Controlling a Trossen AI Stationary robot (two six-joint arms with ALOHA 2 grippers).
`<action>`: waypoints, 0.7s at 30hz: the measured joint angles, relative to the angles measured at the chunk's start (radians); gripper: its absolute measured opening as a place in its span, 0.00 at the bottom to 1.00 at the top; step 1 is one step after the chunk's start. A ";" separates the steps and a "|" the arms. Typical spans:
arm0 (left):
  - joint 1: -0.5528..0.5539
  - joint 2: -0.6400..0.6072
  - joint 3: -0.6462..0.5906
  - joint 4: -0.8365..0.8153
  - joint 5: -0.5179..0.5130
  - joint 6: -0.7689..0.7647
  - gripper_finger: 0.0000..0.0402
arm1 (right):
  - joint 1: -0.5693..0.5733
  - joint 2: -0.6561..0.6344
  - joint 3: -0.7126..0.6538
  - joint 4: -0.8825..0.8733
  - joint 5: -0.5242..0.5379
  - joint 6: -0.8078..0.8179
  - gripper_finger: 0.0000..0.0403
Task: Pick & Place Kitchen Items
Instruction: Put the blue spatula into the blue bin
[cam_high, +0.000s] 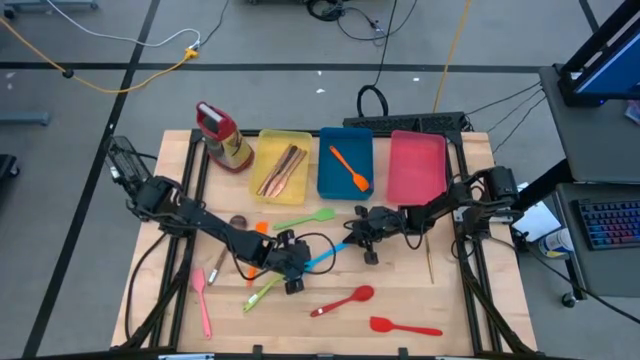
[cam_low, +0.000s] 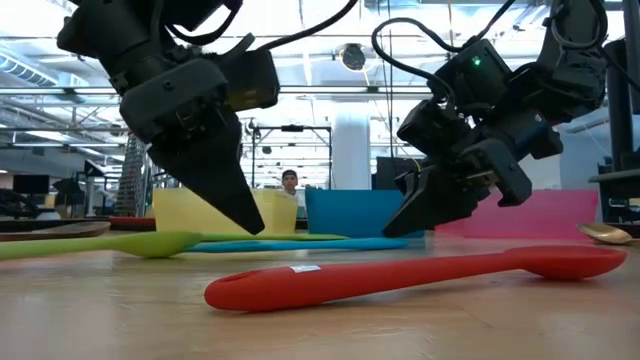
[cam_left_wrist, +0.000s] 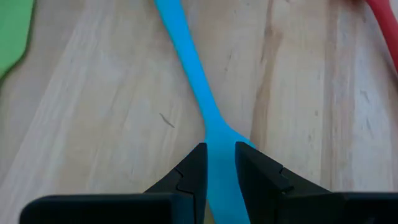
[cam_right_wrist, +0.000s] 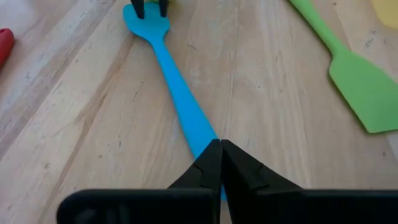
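Here I see both claws meeting over one blue spatula (cam_high: 325, 259) that lies flat on the wooden surface (cam_high: 450, 300), near its middle. My left claw (cam_left_wrist: 221, 163) is set down over the broad blade end, one finger on each side, not yet clasping the blade between them. My right claw (cam_right_wrist: 220, 163) is at the opposite, handle end, its fingers clenched fully together with the slim handle running under their tips; I cannot tell whether they pinch it.

Just beside the blue spatula lies a green spatula (cam_high: 306, 219), toward the trays. A second green utensil (cam_high: 262, 292) sits near the left claw. Two red spoons (cam_high: 343, 300) lie closer to the front edge, apart from both claws, and a pink utensil (cam_high: 203, 302) lies toward the left side.

Along the back edge stand three trays in a row: a yellow tray (cam_high: 268, 138) holding brown wooden utensils (cam_high: 281, 170), a blue tray (cam_high: 330, 180) holding an orange spatula (cam_high: 349, 167), and a pink tray (cam_high: 416, 168). A red-capped bottle (cam_high: 224, 136) lies beside the yellow tray.
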 joint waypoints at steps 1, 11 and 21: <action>0.003 0.000 0.000 0.002 0.014 0.015 0.22 | 0.000 0.000 0.000 -0.006 0.001 0.000 0.00; 0.053 0.000 0.000 0.012 0.168 0.088 0.28 | 0.000 0.000 0.000 -0.017 0.001 0.000 0.00; 0.086 -0.005 0.037 -0.029 0.196 0.094 0.56 | 0.000 0.000 -0.001 -0.021 0.001 0.000 0.00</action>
